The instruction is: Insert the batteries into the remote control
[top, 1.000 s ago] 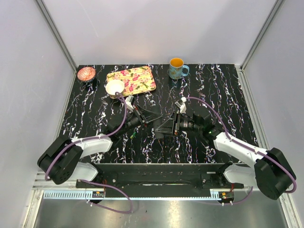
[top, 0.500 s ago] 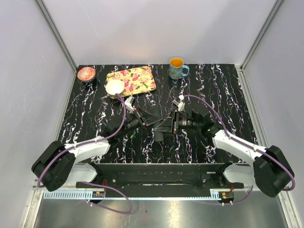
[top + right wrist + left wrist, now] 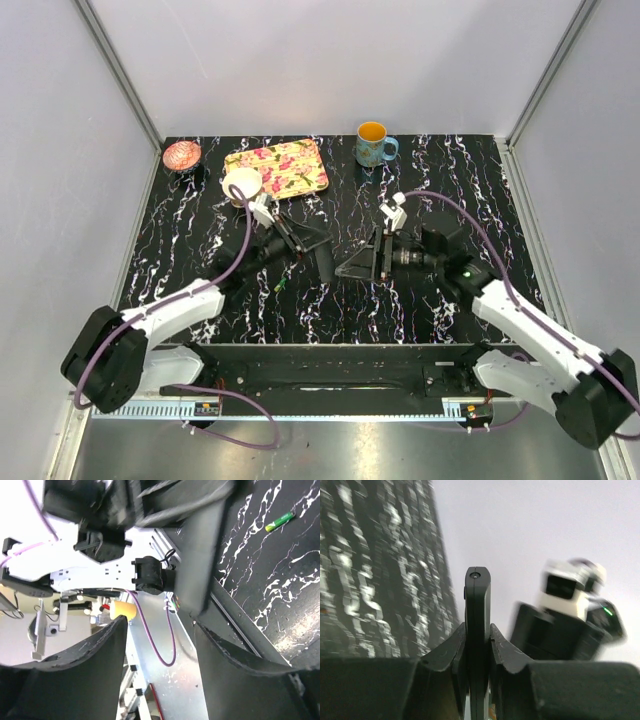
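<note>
Pinching a slim black plastic remote control edge-on between pressed-in fingers, the left gripper holds the bar above the middle of a black, white-veined marble-look tabletop, the remote jutting out past its fingertips. Facing it from the right, the right gripper has its two dark fingers spread wide with nothing between them; the remote's free end sits just in front of their tips, and whether they touch it cannot be told from the blurred wrist view. One thin green-yellow cylindrical battery lies flat on the tabletop on the near side of the left gripper, apart from both arms. Along the far edge stand a yellow floral rectangular tray, a small white bowl touching the tray's near-left corner, a coppery-pink round dish in the far-left corner, and a blue mug with an orange inside.
</note>
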### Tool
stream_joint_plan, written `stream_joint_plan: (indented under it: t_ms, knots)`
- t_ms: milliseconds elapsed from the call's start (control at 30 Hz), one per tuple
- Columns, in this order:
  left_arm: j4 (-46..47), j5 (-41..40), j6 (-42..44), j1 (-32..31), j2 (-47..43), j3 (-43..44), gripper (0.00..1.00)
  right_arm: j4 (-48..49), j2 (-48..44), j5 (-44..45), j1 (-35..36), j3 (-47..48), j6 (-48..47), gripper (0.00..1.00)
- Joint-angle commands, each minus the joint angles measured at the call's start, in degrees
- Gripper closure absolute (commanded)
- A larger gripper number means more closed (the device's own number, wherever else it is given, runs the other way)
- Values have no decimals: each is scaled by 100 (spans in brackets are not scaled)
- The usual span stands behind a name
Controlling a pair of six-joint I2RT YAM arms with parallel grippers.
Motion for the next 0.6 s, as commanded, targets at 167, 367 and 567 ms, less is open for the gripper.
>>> stream_joint_plan:
  t_ms: [167, 367, 567]
  knots:
    - [-4861, -2483, 3103, 165, 648, 2624, 100, -3244, -1193, 3666, -11, 690, -1391, 37]
    - [-7288, -4919, 4364, -381, 2634, 4813, 100, -4010, -1150, 5735, -11, 899, -1399, 34]
    - [-8961, -6195, 3985, -495, 4261, 6335, 100, -4073, -1115, 5929, -20, 900, -1637, 34]
